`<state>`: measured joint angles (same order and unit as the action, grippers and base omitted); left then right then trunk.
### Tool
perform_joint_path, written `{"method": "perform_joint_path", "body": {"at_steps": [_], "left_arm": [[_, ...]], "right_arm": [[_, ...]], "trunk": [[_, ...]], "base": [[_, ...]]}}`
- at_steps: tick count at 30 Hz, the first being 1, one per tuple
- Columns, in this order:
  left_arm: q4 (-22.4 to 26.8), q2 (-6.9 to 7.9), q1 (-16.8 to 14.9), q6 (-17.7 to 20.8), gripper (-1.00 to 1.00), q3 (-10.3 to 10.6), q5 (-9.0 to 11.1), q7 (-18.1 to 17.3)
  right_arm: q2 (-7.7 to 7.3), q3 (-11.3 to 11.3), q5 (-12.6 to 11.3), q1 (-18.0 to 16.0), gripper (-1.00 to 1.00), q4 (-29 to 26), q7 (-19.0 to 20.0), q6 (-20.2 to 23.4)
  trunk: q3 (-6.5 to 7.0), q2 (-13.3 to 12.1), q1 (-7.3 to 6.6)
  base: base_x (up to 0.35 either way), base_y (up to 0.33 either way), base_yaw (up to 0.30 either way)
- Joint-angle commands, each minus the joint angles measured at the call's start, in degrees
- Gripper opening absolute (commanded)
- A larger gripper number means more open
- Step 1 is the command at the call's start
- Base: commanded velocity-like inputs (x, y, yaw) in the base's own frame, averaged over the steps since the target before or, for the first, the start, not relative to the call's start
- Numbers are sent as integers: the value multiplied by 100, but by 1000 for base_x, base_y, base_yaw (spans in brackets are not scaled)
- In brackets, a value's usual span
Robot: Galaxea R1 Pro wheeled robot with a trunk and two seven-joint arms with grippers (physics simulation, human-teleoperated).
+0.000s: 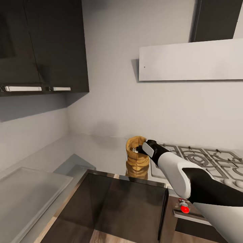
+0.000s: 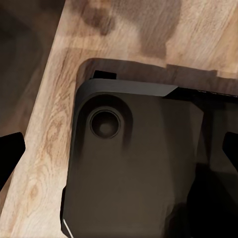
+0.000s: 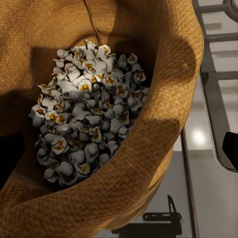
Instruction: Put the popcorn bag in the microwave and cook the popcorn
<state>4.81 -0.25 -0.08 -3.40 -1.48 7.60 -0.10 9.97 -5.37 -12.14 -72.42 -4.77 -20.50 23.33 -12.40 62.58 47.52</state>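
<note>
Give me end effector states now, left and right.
Left end effector: open; dark fingertips spread wide above the wood floor, nothing between them.
Right end effector: at the popcorn bag rim; grip cannot be told.

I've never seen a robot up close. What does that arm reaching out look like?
The right arm has smooth glossy white shells with rounded edges and a black section between them. It narrows to a dark hand with a pale grey panel on the wrist. No cables or markings show.
</note>
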Motion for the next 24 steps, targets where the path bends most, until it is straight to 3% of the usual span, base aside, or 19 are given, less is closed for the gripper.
{"method": "perform_joint_path", "body": {"at_steps": [1,7,20,24], "left_arm": [[2,-2,-1,-11,100,-11,40,-3],[29,1,-9,-11,100,-62,83,10],[29,-2,-18,-11,100,-80,92,1],[22,-2,-18,-11,100,-73,93,-5]], "right_arm": [[3,-44,-8,-1,100,-14,-33,21],[-19,-17,42,158,100,-177,-44,183],[-29,17,53,131,100,-264,-87,68],[-30,18,53,131,100,-262,-85,67]], "trunk": [[-7,5,0],[-7,5,0],[-7,5,0],[-7,5,0]], "base": [[0,0,0],[0,0,0],[0,0,0],[196,0,0]]}}
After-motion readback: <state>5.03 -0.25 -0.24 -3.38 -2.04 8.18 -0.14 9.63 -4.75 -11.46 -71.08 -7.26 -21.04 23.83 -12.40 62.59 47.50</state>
